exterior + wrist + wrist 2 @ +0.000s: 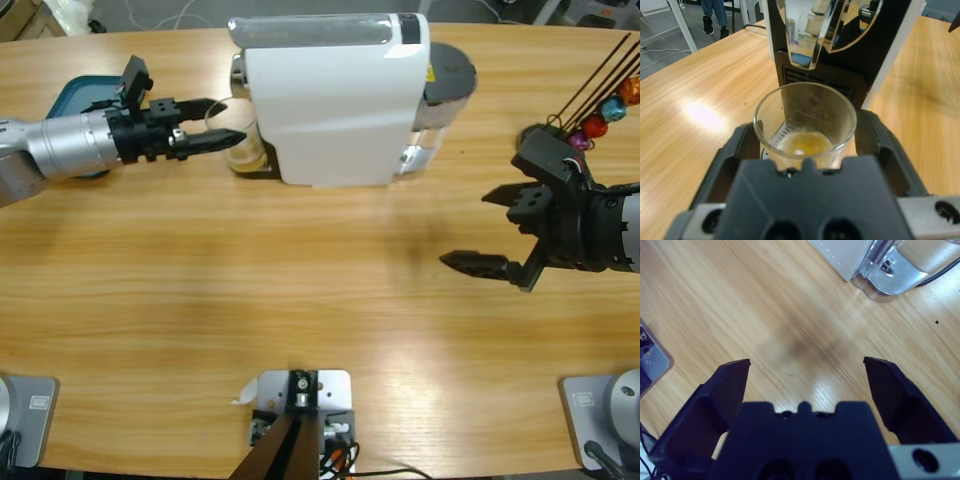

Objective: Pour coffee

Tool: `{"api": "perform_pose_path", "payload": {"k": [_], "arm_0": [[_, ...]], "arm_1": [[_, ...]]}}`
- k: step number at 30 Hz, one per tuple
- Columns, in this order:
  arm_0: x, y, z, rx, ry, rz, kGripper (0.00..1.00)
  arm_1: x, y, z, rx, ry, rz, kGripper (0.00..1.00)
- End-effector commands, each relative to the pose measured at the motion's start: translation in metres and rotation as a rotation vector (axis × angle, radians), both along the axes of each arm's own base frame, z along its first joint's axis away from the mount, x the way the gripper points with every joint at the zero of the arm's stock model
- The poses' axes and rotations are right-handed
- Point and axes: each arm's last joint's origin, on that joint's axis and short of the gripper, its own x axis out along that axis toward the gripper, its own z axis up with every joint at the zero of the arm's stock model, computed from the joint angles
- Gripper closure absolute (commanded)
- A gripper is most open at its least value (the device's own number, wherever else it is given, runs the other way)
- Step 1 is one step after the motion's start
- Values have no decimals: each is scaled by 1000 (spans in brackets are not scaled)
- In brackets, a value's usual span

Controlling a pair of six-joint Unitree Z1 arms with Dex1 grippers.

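Left fingers [805,145] clamped round glass [805,125] of coffee [805,144], right fingers [807,372] spread above wooden table [790,305].

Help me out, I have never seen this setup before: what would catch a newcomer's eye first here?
The big white coffee machine at the table's far edge stands out first. At its front, the left gripper has its jaws around a clear glass under the spout, with a shallow layer of amber coffee in the bottom. The right gripper hangs wide open over bare wood near the table's other end, holding nothing.
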Motion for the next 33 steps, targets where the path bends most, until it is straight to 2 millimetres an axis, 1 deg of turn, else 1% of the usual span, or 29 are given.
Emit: {"api": "perform_pose_path", "payload": {"k": [1, 4, 5, 8, 13, 16, 23, 25, 27, 33], "arm_0": [[-13, 18, 30, -18, -74, 70, 906], [-19, 28, 42, -24, -101, 109, 906], [-20, 34, 43, -9, -94, 161, 906], [-26, 51, 38, 42, -48, 302, 906], [-38, 64, 28, 92, -4, 404, 902], [-45, 80, 32, 108, -8, 503, 902], [-43, 115, 39, 100, -22, 673, 902], [-41, 126, 36, 97, 0, 740, 902], [-36, 136, 29, 89, 41, 790, 897], [-27, 144, 20, 98, 70, 826, 883]], "arm_1": [[-2, 3, -5, -22, 31, 39, 0], [-2, 3, -5, -20, 32, 40, 0], [-2, 3, -5, -19, 31, 40, 0], [-3, 2, -4, -16, 29, 41, 0], [-3, 2, -3, -13, 28, 42, 0], [-4, 2, -3, -13, 28, 42, 0], [-4, 2, -3, -9, 30, 47, 0], [-4, 2, -3, -10, 31, 47, 0], [-4, 2, -3, -10, 31, 47, 0], [-3, 2, -4, -12, 34, 47, 0]]}}
